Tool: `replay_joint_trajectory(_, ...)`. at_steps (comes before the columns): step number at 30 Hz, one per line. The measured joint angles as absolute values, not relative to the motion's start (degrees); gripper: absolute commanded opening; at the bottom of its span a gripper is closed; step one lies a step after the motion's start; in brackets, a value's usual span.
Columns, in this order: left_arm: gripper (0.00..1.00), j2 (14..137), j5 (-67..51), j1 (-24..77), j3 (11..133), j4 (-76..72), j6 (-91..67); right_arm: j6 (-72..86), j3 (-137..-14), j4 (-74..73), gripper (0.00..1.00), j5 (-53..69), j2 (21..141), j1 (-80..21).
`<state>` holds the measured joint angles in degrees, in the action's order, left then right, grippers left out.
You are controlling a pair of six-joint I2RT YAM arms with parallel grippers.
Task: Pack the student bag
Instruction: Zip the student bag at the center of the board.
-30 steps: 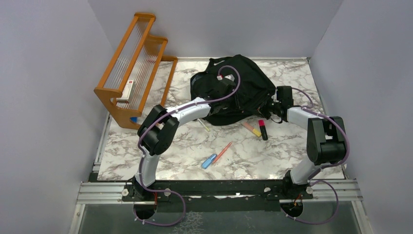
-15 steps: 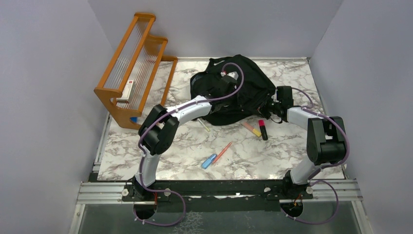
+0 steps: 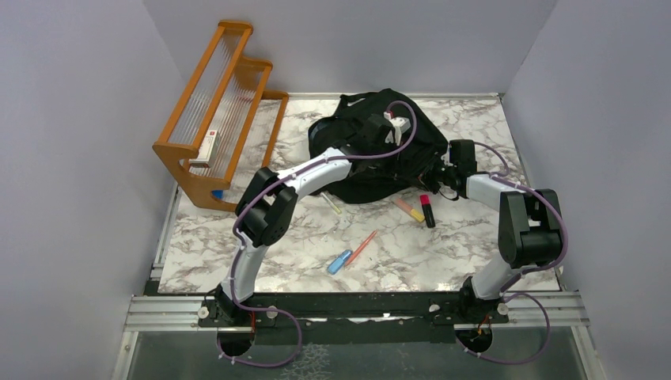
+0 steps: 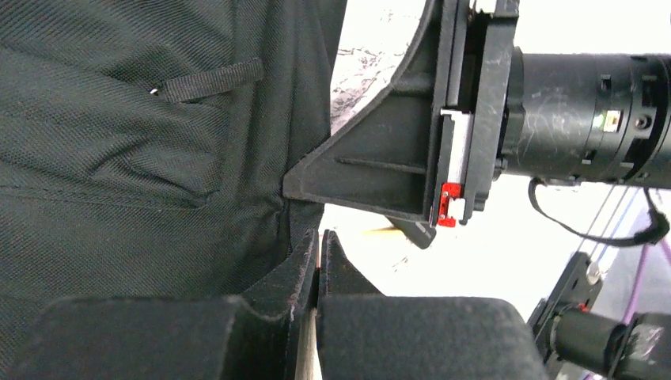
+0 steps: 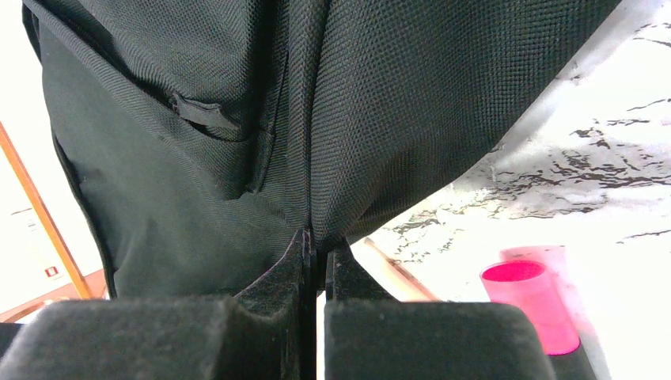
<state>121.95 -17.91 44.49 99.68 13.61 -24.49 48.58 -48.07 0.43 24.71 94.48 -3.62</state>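
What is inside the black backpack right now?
Nothing inside shows: the student bag has its outer black fabric covering it in every view, with the right gripper pinching that fabric. A blue pen and red highlighter lie outside on the table.

**A rack and loose pens on the marble**

The wooden rack [image 3: 217, 111] stands at the far left of the marble table [image 3: 490, 134]. A white card [image 3: 207, 146] lies on its clear slats, and something small and blue [image 3: 216, 193] sits at its near foot. Right of the rack lies a thin yellow pen [image 3: 332, 204]. Further right, a peach highlighter [image 3: 409, 209] lies just beside a pink-capped black marker [image 3: 427, 210]. Nearer than the rack, mid-table, a blue marker [image 3: 340, 261] lies just beside an orange pen [image 3: 363, 246].
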Motion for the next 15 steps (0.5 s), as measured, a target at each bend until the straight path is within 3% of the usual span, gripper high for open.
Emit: replay_joint_trajectory(15,0.00,118.5,-20.3,44.5,99.1,20.8,-9.8,48.6,-48.2,1.3,0.01,25.8,94.5,-2.9)
